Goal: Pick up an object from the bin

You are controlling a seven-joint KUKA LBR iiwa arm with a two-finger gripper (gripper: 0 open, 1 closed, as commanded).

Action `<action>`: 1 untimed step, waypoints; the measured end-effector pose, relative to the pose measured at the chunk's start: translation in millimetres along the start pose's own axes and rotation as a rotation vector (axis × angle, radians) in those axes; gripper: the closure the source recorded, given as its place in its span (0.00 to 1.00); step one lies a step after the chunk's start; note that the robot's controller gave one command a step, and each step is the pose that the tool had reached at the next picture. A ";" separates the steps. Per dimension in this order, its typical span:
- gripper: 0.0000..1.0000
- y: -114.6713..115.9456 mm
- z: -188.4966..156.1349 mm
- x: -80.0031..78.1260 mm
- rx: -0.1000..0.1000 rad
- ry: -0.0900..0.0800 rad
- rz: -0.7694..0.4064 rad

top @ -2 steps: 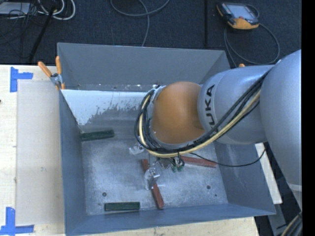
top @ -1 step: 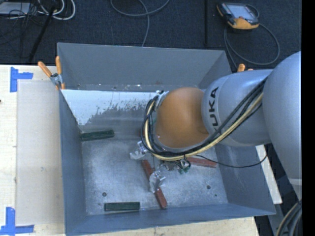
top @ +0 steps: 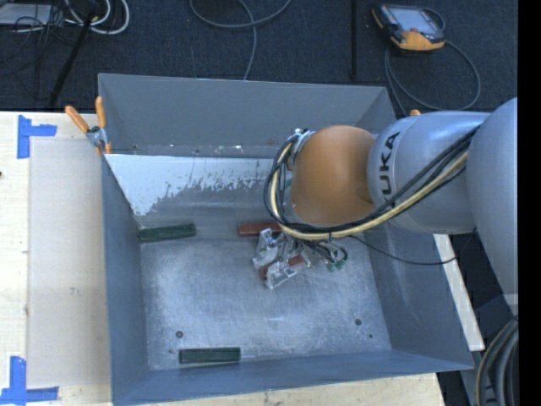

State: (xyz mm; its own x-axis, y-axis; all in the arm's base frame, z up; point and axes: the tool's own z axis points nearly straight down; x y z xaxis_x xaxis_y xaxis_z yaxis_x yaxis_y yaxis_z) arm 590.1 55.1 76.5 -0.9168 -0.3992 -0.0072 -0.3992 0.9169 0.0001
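My gripper (top: 274, 265) hangs under the orange wrist cover, low over the bin floor near the middle. Just behind it, at the foot of the back wall, lies a reddish-brown flat bar (top: 250, 228), its right end hidden by the gripper. A small reddish-brown piece (top: 288, 263) shows right against the gripper's metal parts; I cannot make out whether it is gripped. A small green bit (top: 337, 265) peeks out on the gripper's right side.
A dark green flat bar (top: 166, 233) lies at the back left of the floor, well to the gripper's left. Another dark green bar (top: 210, 356) rests along the front wall. The arm comes in from the right and covers the bin's back right part.
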 end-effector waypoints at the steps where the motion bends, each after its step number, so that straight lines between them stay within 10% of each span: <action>1: 1.00 0.0 0.0 0.0 0.000 0.000 0.001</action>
State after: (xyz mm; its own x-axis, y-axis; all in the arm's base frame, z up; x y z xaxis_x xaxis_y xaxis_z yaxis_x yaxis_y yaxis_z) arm 590.1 55.1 76.5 -0.9172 -0.3984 -0.0072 -0.3985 0.9172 0.0004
